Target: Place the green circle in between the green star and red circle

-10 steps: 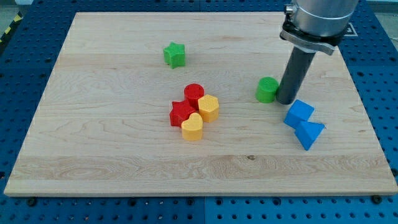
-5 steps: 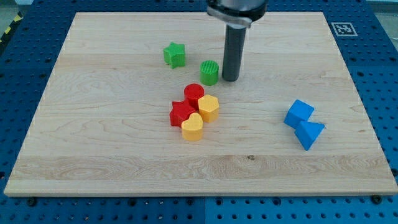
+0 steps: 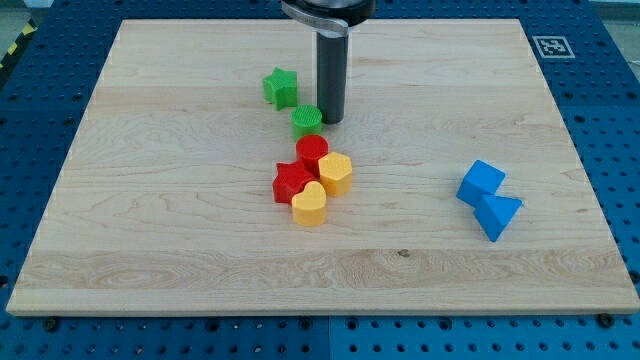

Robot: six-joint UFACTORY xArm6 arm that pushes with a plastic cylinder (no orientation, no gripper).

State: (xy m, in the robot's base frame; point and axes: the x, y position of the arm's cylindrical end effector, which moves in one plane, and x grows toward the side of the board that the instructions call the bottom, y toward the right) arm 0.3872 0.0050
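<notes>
Wooden desk [image 3: 150, 250] is carrying the green circle [image 3: 307, 121] between the green star [image 3: 281, 87] and red circle [image 3: 312, 152] toward its top edge, my tip [image 3: 331, 120], gripperless and holding nothing, touching its right side, apparently finishing, needing only withdrawal.

Even, bright light falls across the whole bench [image 3: 180, 250], with no dim corner and no harsh glare on the pale wood. Shadows are soft and short: a faint dark smudge sits at the base of my tip [image 3: 331, 121], and the green circle [image 3: 307, 122], the red circle [image 3: 312, 153] and the 2 blue blocks [image 3: 488, 199] show only thin shading at their bottom edges, which points to diffuse light from overhead. The dark rod carries a dull vertical sheen. Focus is sharp throughout; wood grain reads clearly. Bench edges look straight, without visible bending. No motion blur shows.
</notes>
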